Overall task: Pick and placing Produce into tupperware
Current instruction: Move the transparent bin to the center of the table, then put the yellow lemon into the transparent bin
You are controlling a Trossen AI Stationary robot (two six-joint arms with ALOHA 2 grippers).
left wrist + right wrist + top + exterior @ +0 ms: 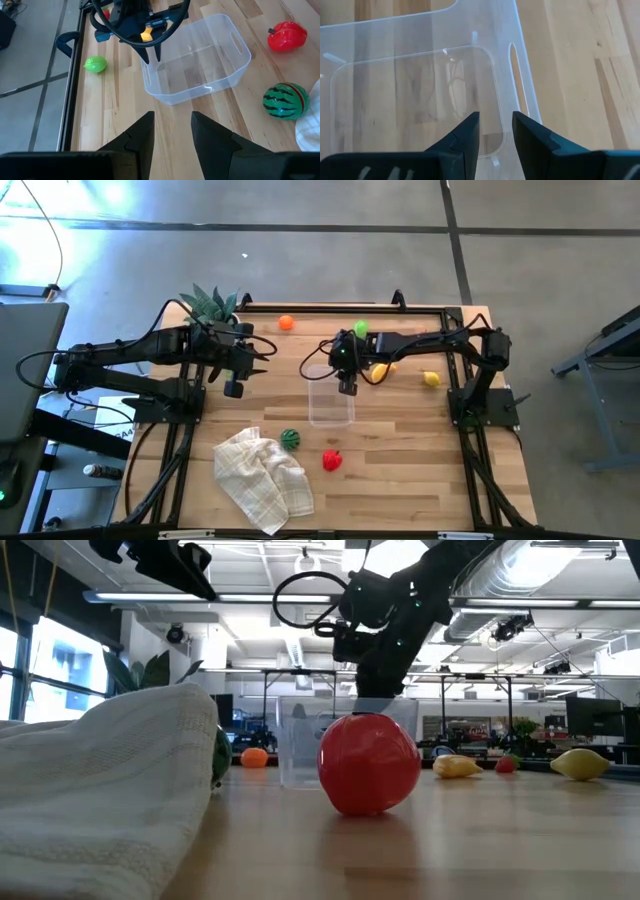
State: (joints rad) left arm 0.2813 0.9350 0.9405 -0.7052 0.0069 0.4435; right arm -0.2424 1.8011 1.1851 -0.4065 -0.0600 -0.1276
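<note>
Directly beneath the right gripper: the tupperware, with the fingertips hanging over its end wall nearest that arm. Narrowly parted fingers, nothing between them, only the tub's see-through floor and slotted handle wall in the gap. Clear, thin, glossy plastic; rectangular, with rounded corners and a rolled rim; wood grain readable straight through it.

Just behind that gripper, toward its own arm: a yellow banana, smooth and curved. Farther along the same side: a yellow lemon-shaped piece. Beyond the gripper toward the table's far edge: a small pebbly green piece, and well off to its side a smooth orange ball.

Past the tub's other end from the gripper: a round striped green melon, touching a rumpled white checked cloth, and a shiny red piece with a lumpy, lobed shape, well apart from the fingertips.

Off to the side of the tub, raised above bare planks: the left gripper, aimed across at the tupperware, also slightly parted and gripping nothing. Ahead of its fingertips, first the tub's long wall, then the right gripper over the rim. Behind it, beside its arm: a spiky green plant.

Beneath everything: a pale butcher-block table, matte, in long jointed strips.
</note>
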